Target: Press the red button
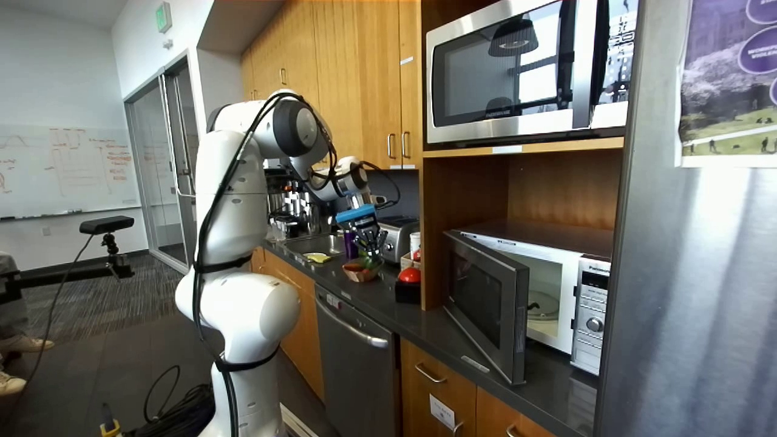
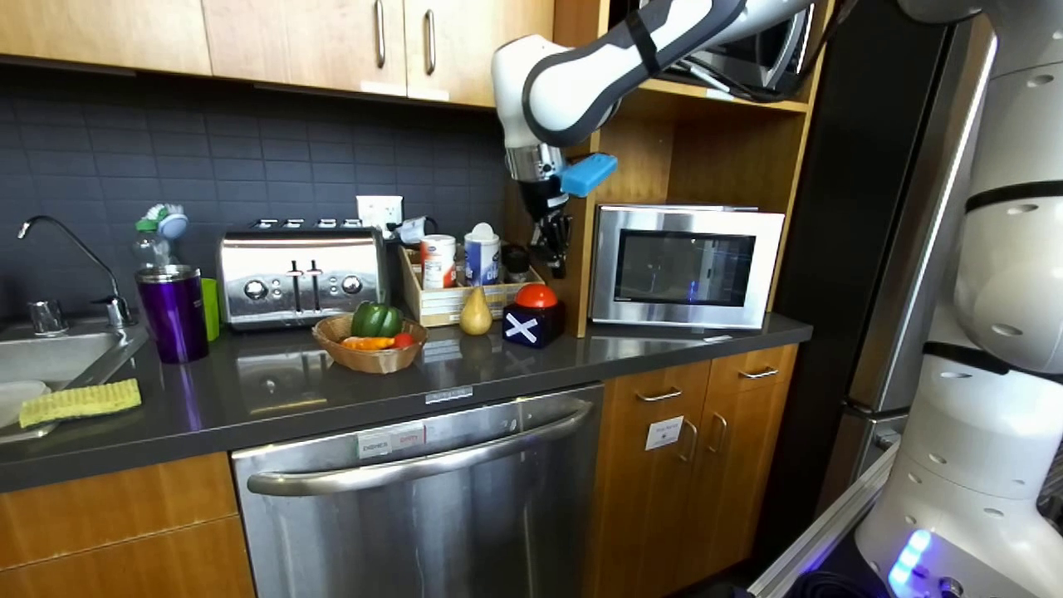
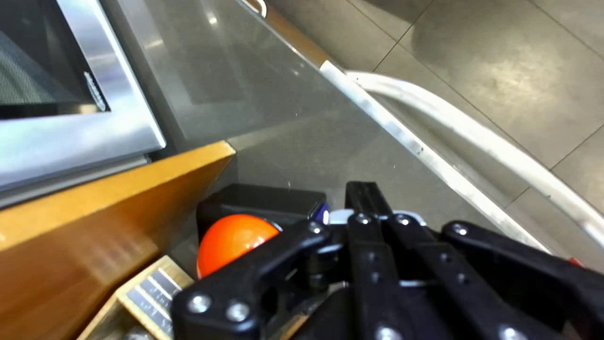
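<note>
The red dome button (image 2: 536, 296) sits on top of a dark box (image 2: 534, 326) with a white X on its front. It also shows in an exterior view (image 1: 409, 275) and in the wrist view (image 3: 232, 242), where the gripper's linkage covers its lower right part. My gripper (image 3: 363, 189) is shut and empty, its black fingertips pressed together. It points down and hangs above the counter, to one side of the button, higher than the dome and apart from it. The gripper shows in both exterior views (image 2: 560, 271) (image 1: 373, 254).
A wooden shelf panel (image 2: 581, 270) stands close beside the box, with a microwave (image 2: 685, 266) beyond it. A wooden crate with cans (image 2: 448, 306), a pear (image 2: 476, 312), a vegetable basket (image 2: 365, 360) and a toaster (image 2: 303, 282) stand on the other side.
</note>
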`<state>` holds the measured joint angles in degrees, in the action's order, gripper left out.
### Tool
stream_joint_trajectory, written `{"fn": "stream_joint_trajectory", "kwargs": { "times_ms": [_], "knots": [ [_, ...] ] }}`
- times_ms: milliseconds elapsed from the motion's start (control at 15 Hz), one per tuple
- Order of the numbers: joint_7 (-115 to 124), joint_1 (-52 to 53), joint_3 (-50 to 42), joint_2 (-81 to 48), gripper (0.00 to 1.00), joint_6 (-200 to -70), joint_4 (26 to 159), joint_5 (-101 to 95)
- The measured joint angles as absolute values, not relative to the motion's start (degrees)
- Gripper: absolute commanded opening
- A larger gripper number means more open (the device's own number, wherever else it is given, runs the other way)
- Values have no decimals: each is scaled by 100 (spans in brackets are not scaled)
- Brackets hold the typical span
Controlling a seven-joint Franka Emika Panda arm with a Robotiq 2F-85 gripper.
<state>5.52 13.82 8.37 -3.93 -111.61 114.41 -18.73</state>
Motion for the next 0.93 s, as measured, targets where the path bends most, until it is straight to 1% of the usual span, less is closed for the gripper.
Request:
{"fn": "stream_joint_trajectory", "kwargs": {
  "times_ms": [533,933],
  "knots": [
    [501,970,774,371,0,-11043,12492,-1271],
    [613,634,561,1051,0,-11705,13294,-856]
  ]
}}
